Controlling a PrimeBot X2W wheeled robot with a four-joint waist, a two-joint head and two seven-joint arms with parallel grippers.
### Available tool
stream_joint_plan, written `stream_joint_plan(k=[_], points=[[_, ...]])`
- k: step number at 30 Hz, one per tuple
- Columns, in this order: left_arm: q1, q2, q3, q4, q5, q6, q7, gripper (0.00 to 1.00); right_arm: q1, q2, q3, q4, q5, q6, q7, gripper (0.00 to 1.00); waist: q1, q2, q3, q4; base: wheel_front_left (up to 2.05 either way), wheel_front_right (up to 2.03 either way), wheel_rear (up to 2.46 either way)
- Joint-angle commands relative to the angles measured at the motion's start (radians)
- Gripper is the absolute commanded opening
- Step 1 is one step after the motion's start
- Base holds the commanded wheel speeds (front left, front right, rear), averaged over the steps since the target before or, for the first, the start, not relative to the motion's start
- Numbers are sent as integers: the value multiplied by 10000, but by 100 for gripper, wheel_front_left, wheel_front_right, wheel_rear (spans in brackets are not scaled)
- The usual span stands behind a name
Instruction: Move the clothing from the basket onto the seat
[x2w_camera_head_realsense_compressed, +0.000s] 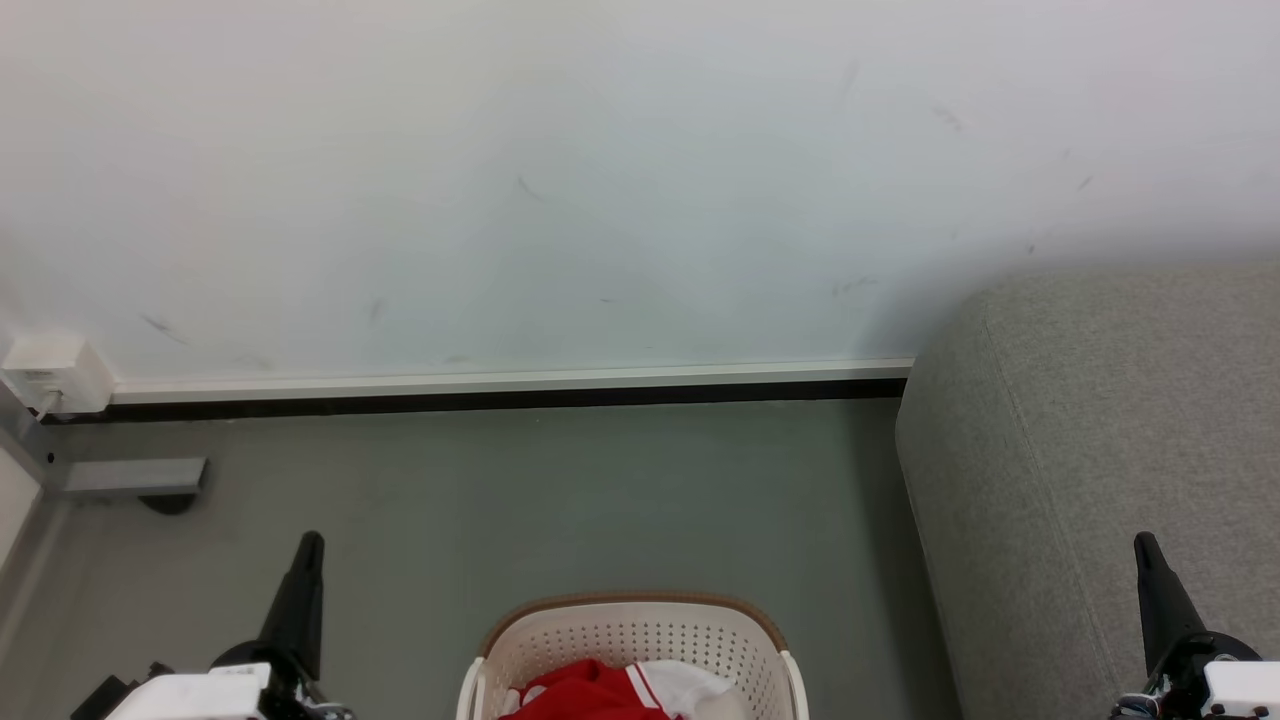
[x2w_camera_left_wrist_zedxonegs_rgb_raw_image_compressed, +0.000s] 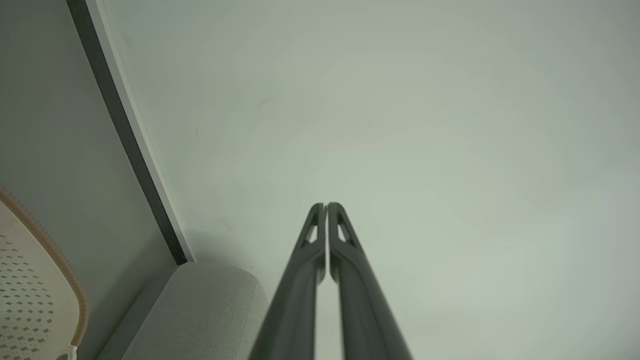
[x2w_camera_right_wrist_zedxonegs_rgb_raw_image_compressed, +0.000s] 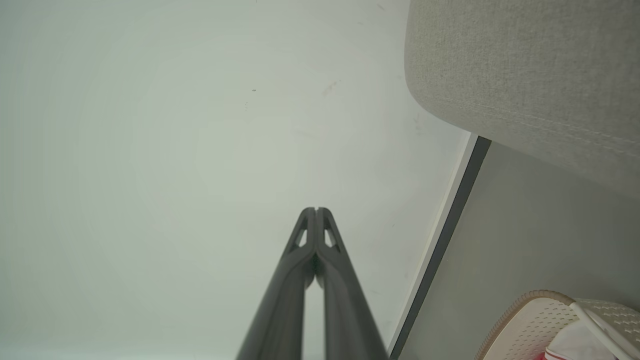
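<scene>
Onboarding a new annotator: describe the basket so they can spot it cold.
Start at the big grey sofa on the right by the white wall. On the grey floor just left of it, at the head view's bottom centre, stands the basket. It is the cream perforated tub with a brown rim, holding red and white clothing.

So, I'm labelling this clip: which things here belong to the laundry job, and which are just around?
Job: clothing, basket, seat, left pincer, right pincer, both shut and empty.
Just around: white wall box, grey bar, skirting board.
</scene>
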Motion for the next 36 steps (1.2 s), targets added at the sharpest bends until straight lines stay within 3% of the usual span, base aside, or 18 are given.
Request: stream_joint_plan(k=[1,3,4,23,36], points=[[-71,25,11,-40,-144,-44,28,0,-128,-73,-37,-54,21,-23,21,0,0,0,0,0,0,0,0],[-71,25,11,-40,-144,-44,28,0,-128,-73,-37,-54,21,-23,21,0,0,0,0,0,0,0,0],[0,0,-1,0,1,0,-2,100,0,0,1,-1,0,0,-1,100,0,0,0,0,0,0,0],[154,-43,-638,413,273,42,-742,100,386,83,484,73,-538,-2,-742,100,0,0,-7,34,0,0,0],[117,-28,-900,337,1580,329,-1289,100,435,53,685,-98,-2523,-5,-1294,100,0,0,-21,62,0,0,0]])
